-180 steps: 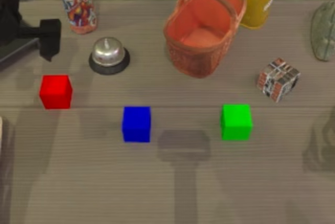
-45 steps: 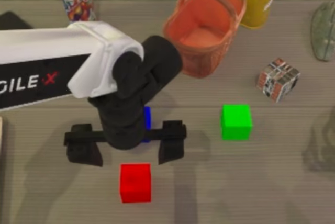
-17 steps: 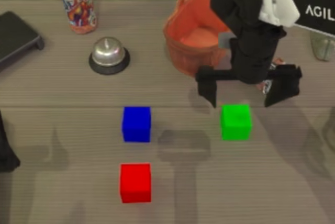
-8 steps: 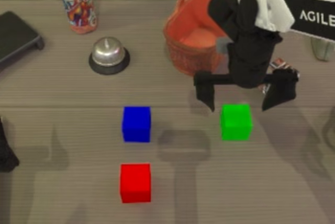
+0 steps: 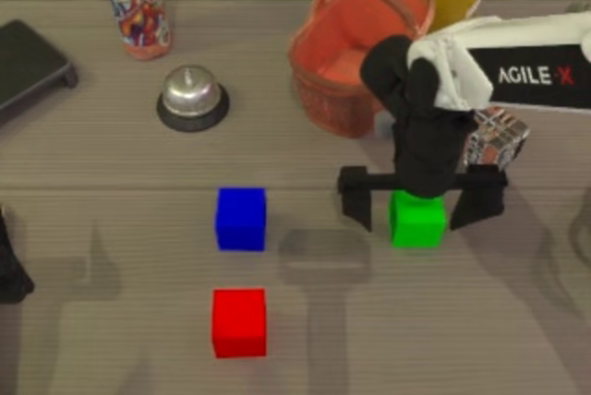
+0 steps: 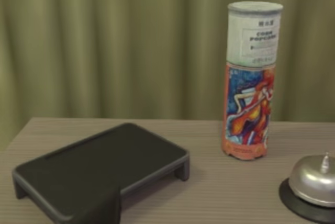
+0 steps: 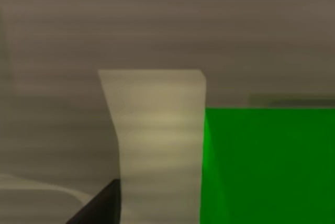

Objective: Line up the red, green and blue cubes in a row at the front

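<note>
Our right gripper (image 5: 421,201) has dropped from beside the woven basket (image 5: 355,53) to straddle the green cube (image 5: 417,219): fingers spread wide, cube between them, untouched. Pickup comes next, we judge. Red cube (image 5: 239,321) sits at front; blue cube (image 5: 241,219) behind it. All matte, sharp-edged. Left gripper (image 5: 9,270) parked.

Three plain cubes, red (image 5: 239,321), green (image 5: 416,220), blue (image 5: 241,219); one puzzle cube (image 5: 497,136), one bell (image 5: 192,97).

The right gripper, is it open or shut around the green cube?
Open. In the top view the right gripper has its two fingers spread wide, one on each side of the green cube, with table showing between.
</note>
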Robot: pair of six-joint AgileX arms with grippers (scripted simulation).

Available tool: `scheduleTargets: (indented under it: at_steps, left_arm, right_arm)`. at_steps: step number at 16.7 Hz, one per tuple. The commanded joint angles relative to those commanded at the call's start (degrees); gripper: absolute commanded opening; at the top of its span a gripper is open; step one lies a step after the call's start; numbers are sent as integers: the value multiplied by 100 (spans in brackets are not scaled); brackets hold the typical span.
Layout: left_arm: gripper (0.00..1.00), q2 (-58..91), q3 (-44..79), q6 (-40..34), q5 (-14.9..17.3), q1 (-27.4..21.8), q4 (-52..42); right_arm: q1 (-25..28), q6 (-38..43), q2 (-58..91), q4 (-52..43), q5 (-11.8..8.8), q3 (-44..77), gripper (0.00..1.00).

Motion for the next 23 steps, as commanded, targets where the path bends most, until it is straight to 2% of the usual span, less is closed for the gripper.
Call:
scheduleTargets:
  at_steps: [3,16,23]
  left_arm:
    - [100,0,0,0,0,0,0]
    - [100,0,0,0,0,0,0]
    - [100,0,0,0,0,0,0]
  right_arm:
    - [0,0,0,0,0,0,100]
    - [0,0,0,0,0,0,2]
    - [0,0,0,0,0,0,0]
